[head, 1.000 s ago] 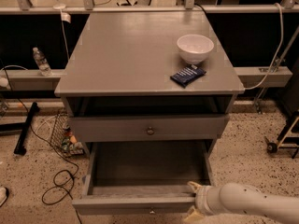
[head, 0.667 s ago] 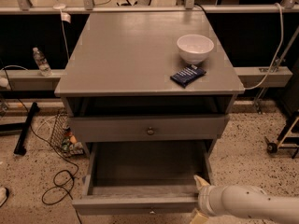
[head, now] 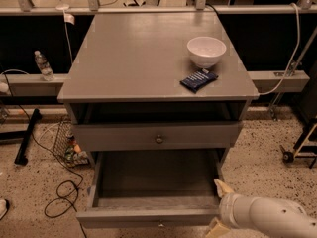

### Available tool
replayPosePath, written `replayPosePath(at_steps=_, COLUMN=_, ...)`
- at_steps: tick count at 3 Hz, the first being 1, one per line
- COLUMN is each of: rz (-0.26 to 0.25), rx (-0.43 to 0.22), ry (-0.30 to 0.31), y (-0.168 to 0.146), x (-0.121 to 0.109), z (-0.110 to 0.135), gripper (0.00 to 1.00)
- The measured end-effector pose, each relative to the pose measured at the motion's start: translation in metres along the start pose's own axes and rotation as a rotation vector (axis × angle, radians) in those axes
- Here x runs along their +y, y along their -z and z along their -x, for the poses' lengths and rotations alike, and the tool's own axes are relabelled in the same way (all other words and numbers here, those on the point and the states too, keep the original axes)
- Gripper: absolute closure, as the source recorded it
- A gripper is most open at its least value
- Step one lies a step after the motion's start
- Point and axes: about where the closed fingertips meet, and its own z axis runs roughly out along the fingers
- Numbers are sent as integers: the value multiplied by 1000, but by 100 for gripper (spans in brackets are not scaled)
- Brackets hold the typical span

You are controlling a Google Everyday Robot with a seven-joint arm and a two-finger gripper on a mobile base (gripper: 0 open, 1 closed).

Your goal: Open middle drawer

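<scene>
Tabletop bowl (head: 206, 51); gripper (head: 219, 208) beside middle drawer

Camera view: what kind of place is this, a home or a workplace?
Probably a lab or workshop: loose cables on a speckled floor, metal rails behind the cabinet. The gripper is low right, by the open drawer.

Two drawers (head: 124, 136) (head: 143, 217), one bowl (head: 206, 51), one packet (head: 198, 80), one claw (head: 216, 207) at lower right.
</scene>
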Motion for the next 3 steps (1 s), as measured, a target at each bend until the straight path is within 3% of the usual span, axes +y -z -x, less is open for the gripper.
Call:
replayPosePath(at_steps=1, rz=-24, rx=-51, ry=-50, y=31, x=-31, z=-20, gripper=0)
replayPosePath(at_steps=2, rz=-68, rx=-32, ry=-39, y=67, x=-52, z=-49, gripper=0)
replayPosePath(at_steps=3, rz=-65, rx=-33, ry=-37, y=64, x=-51, z=-47, gripper=0)
